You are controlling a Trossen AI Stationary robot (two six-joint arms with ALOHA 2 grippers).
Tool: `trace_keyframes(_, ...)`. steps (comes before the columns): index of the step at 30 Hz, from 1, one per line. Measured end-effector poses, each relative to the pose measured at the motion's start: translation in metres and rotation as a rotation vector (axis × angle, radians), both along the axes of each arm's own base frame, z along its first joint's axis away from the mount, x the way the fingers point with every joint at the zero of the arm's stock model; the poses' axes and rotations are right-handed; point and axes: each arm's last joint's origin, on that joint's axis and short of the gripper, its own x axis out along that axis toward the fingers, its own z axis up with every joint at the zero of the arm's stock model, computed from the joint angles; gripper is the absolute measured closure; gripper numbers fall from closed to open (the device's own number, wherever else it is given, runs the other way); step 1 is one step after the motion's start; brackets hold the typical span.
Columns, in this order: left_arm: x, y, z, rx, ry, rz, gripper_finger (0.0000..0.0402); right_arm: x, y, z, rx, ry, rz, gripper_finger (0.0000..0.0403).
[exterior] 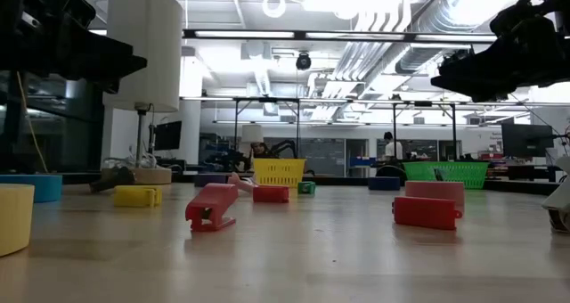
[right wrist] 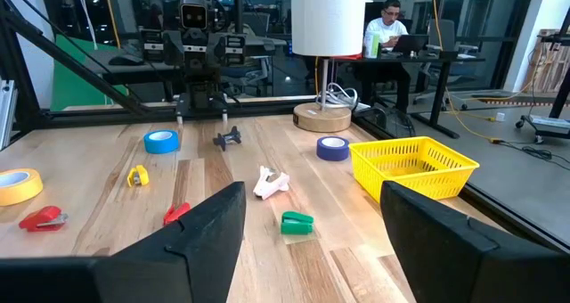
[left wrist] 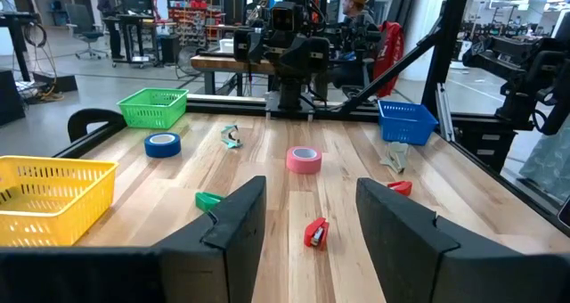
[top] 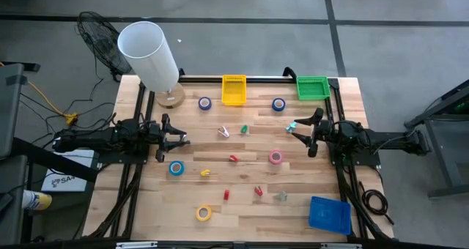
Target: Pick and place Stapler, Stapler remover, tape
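In the low view we are seeing the yellow tape roll (exterior: 13, 216) being cut off by the picture's edge, and a grey piece (exterior: 561, 209) being clipped at the opposite edge. Beyond the yellow basket (exterior: 278, 171), the blue rolls (exterior: 385, 184) are showing only as low slivers. In the left wrist view, that basket (left wrist: 49, 196) is running off frame.

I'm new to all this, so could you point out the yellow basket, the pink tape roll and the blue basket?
yellow basket (top: 234, 90): high view, on its mesh floor.
pink tape roll (top: 275, 157): high view, on its ring.
blue basket (top: 330, 214): high view, on its floor.
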Motion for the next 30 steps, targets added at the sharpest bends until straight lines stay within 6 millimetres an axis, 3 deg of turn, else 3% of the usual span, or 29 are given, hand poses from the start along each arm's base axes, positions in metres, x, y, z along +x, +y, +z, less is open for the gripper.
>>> trace_keyframes(11,0.000,0.000,0.000,0.000,0.000,0.000,0.0227,-0.001,-0.003,0.004,-0.106,-0.007,-0.105,0.0151)
trace_keyframes(22,0.000,0.000,0.000,0.000,0.000,0.000,0.0227,-0.002,-0.004,0.008,0.092,-0.117,-0.158,0.0151)
trace_keyframes(27,0.000,0.000,0.000,0.000,0.000,0.000,0.0227,-0.005,-0.011,0.009,0.291,-0.242,-0.411,0.0151)
trace_keyframes(30,0.000,0.000,0.000,0.000,0.000,0.000,0.0227,-0.005,-0.012,0.007,0.313,-0.246,-0.472,0.0151)
